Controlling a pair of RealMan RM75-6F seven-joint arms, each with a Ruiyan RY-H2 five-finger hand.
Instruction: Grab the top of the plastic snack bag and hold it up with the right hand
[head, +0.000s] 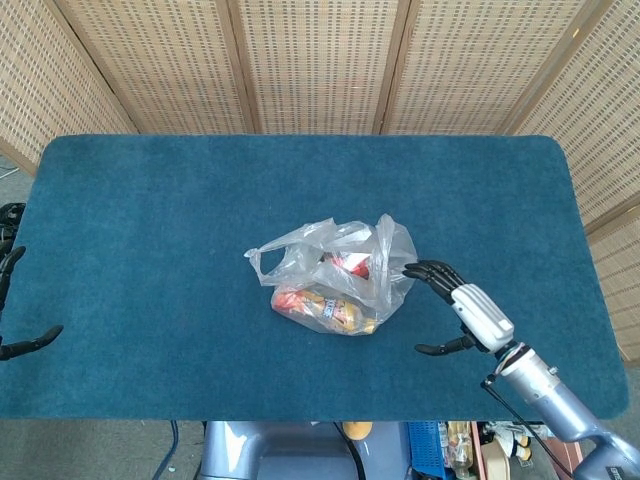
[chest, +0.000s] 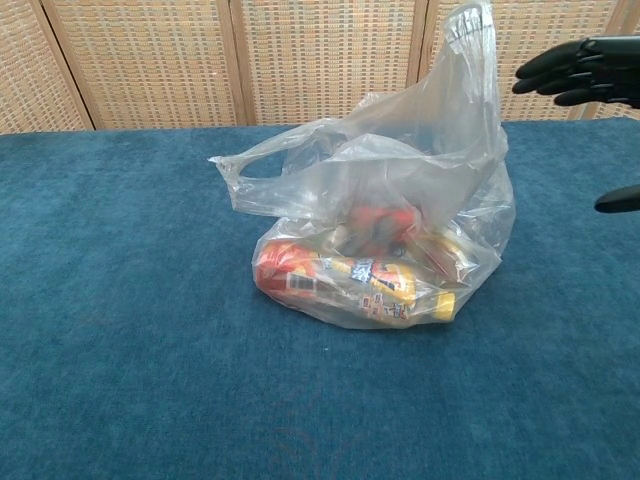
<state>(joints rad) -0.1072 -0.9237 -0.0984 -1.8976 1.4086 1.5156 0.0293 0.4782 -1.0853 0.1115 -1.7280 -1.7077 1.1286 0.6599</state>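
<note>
A clear plastic snack bag (head: 345, 272) (chest: 400, 210) sits in the middle of the blue table (head: 150, 220), holding a red and yellow bottle and a red item. Its top handle (chest: 470, 40) stands up at the right; another handle loop (chest: 245, 170) droops to the left. My right hand (head: 458, 305) (chest: 585, 80) hovers open just right of the bag, fingers spread and pointing at it, not touching. Only the fingertips (head: 20, 345) of my left hand (head: 12, 310) show at the far left table edge, spread and holding nothing.
Woven rattan screens (head: 320, 60) stand behind the table. Below the table's near edge, clutter on the floor (head: 440, 440) is visible. Bare blue cloth surrounds the bag on all sides.
</note>
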